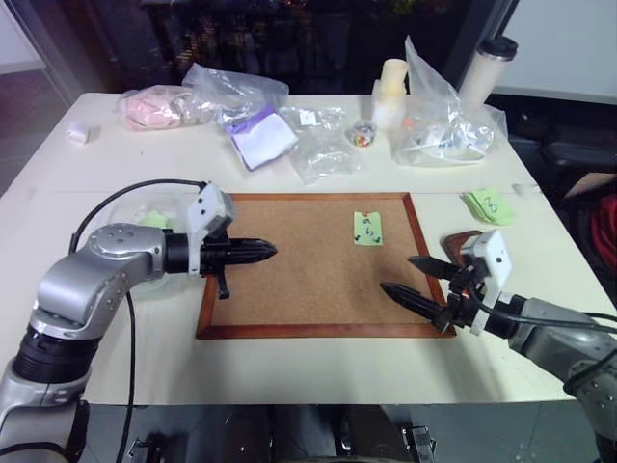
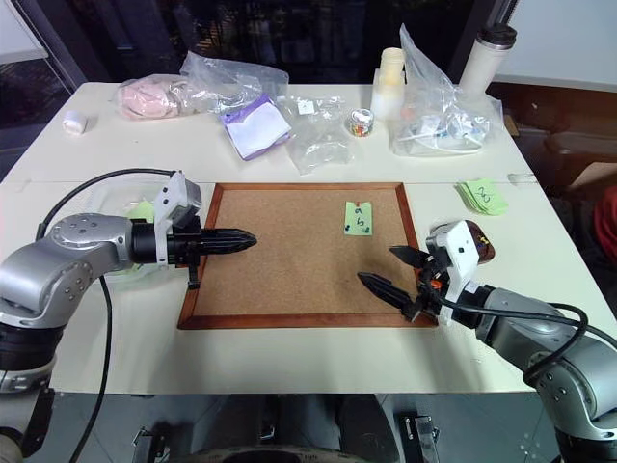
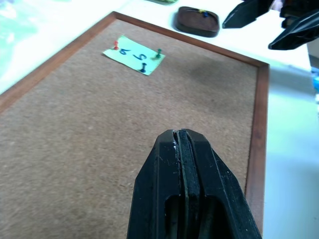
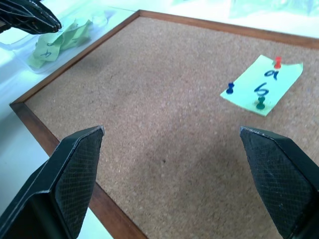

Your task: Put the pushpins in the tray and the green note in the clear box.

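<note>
Left gripper (image 1: 262,253) fingers pressed together, empty. Right gripper (image 1: 416,280) jaws wide apart; green note (image 4: 262,84), held by 3 pushpins (image 4: 230,88), ahead of it on corkboard (image 1: 289,289).

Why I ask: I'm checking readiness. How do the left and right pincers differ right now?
The left pincer is shut, its fingers pressed together; the right pincer is spread wide open. The left hovers over the corkboard's left side, the right over its right edge near the tray. Both are empty.

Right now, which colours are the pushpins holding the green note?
Red, blue and green pushpins, clearest in the right wrist view.
</note>
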Controlling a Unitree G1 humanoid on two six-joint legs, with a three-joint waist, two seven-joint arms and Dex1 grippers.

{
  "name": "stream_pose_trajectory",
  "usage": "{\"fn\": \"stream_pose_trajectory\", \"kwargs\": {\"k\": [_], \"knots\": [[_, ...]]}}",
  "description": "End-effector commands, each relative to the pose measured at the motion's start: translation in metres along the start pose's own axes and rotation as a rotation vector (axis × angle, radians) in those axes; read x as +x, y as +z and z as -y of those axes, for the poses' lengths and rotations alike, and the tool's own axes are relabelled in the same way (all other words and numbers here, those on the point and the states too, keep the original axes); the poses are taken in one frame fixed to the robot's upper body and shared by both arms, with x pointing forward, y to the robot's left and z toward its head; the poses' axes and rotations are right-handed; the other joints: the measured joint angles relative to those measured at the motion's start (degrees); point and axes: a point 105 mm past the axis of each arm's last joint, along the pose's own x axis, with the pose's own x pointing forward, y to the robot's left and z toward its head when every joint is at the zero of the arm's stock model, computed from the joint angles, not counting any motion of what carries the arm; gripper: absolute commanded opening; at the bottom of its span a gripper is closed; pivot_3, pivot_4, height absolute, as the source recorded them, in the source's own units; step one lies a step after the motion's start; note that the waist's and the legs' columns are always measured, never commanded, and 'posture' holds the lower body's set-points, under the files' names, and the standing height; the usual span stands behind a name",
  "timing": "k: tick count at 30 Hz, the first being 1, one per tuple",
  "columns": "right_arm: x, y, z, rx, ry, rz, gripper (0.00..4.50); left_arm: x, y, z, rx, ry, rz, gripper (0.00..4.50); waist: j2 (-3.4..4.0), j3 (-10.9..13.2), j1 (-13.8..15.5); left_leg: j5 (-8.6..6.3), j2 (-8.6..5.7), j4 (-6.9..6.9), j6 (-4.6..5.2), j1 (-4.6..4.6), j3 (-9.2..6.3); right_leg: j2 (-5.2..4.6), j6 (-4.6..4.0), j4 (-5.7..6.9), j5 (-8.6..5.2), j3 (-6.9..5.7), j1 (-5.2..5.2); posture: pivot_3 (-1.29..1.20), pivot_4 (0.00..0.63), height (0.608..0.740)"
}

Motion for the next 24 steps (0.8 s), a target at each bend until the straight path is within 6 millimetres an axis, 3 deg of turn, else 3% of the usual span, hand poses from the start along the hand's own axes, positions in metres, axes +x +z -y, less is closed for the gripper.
{"fn": "stream_pose_trajectory", "kwargs": {"k": [1,8,16,19,22,24], "knots": [[0.001,0.011,-0.005,-0.049,-0.013,0.05,4.5,0.001,0.011,-0.004,0.063,-0.01,0.005,0.02,0.0,0.0,0.0,0.0,0.0,0.0,0.0,0.0,0.0,0.01,0.0,0.02,0.0,0.0,0.0,0.0,0.15,0.734],[0.004,0.013,-0.005,-0.052,-0.056,0.084,4.5,0.02,0.011,-0.017,0.108,0.004,0.015,0.02,0.0,0.0,0.03,0.0,-0.01,0.02,0.0,0.01,0.01,0.01,0.0,0.04,0.0,-0.01,0.01,0.0,0.15,0.734],[0.017,0.013,0.007,-0.095,-0.125,0.111,4.5,0.054,-0.019,-0.033,0.153,0.031,-0.075,0.02,0.0,0.0,-0.05,0.01,-0.03,0.04,0.0,0.01,0.06,0.04,0.0,0.06,0.0,-0.02,0.0,0.0,0.15,0.734],[0.022,0.016,0.013,-0.111,-0.143,0.127,4.5,0.06,-0.035,-0.029,0.141,-0.003,-0.123,0.02,0.0,0.0,-0.03,0.0,-0.03,0.03,0.0,0.0,0.06,0.05,0.0,0.05,0.0,-0.01,-0.02,0.0,0.15,0.734],[0.033,0.017,0.024,-0.132,-0.167,0.14,4.5,0.065,-0.066,-0.024,0.163,-0.037,-0.249,0.02,0.01,-0.01,-0.07,0.0,-0.02,0.03,0.0,-0.01,0.08,0.05,0.0,0.06,0.0,-0.01,-0.02,0.0,0.15,0.734],[0.048,0.018,0.036,-0.158,-0.185,0.146,4.5,0.071,-0.087,-0.034,0.121,0.027,-0.328,0.02,0.03,-0.09,-0.02,0.01,-0.02,0.04,0.0,0.03,0.09,0.04,0.0,0.05,0.0,-0.03,0.04,0.0,0.15,0.734]]}}
